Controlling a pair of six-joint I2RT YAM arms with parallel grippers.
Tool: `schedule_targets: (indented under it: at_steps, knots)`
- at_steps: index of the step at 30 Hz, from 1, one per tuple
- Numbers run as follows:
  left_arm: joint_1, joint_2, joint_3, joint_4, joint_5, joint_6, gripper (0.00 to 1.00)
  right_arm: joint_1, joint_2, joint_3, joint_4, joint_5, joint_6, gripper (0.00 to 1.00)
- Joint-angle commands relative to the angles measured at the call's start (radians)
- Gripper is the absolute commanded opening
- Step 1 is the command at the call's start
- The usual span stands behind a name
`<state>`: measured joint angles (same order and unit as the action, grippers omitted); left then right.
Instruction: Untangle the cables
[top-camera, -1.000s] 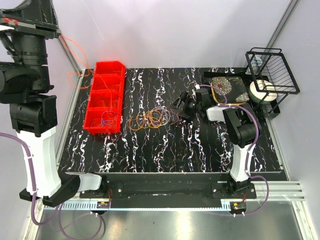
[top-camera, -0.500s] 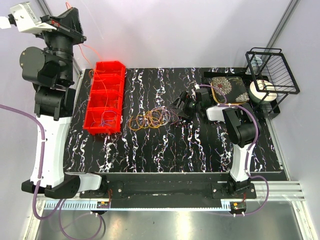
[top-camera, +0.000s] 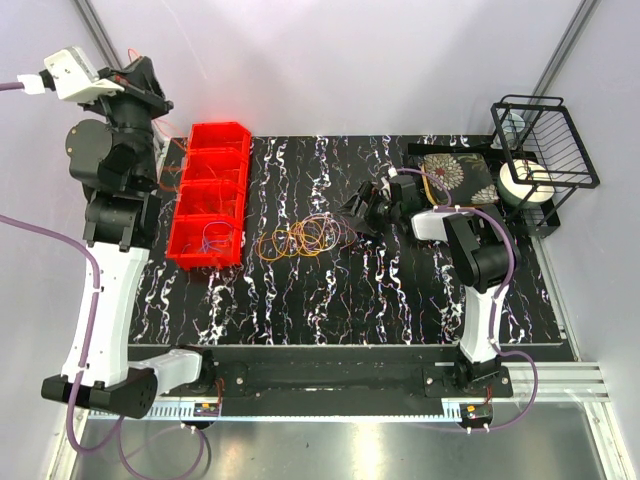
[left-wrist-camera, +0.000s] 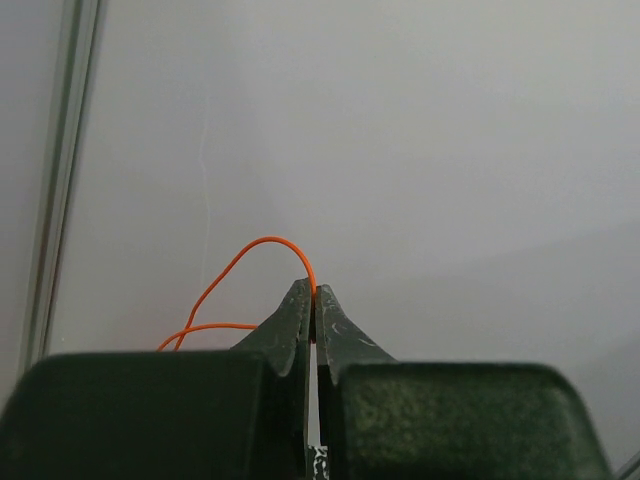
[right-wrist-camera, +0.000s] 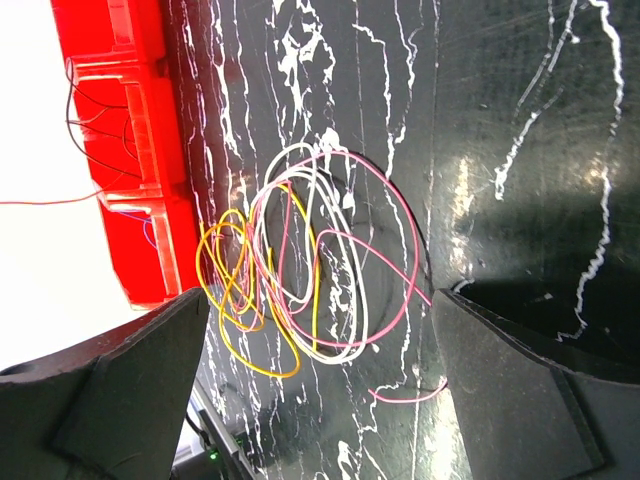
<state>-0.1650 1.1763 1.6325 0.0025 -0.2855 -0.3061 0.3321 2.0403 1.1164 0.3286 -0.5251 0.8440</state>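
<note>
- Tangle of cables (top-camera: 300, 238) lay on the black marbled table (top-camera: 400, 300), between the red bin (top-camera: 210, 195) and the right gripper (top-camera: 365, 208). The loops were mostly orange and yellow, with white and pink ones showing in the right wrist view.
- The left gripper (left-wrist-camera: 313, 300) was held high near the table's far left corner, above the far end of the bin. Its jaws were pressed together on one orange cable (left-wrist-camera: 262, 245) that arched out from the tips.
- I took that height as a way to let the single strand hang clear of the heap, so it could be lowered into the bin without snagging.
- Thin wires lay in the bin's compartments, so it looked to be where separated strands belonged.
- The right gripper sat low just beside the tangle and faced the loops, with its fingers spread wide and nothing between them. I judged it was placed there to steady the heap or take the next strand.
- The loops overlapped closely, so any pull risked dragging several along.
</note>
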Motion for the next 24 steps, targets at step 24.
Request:
schedule_targets:
  at_steps: [24]
  knots:
    - [0.074,0.111,-0.095,0.116,-0.017,-0.025,0.00,0.007,0.072,0.040,-0.034,-0.032,0.007,1.00]
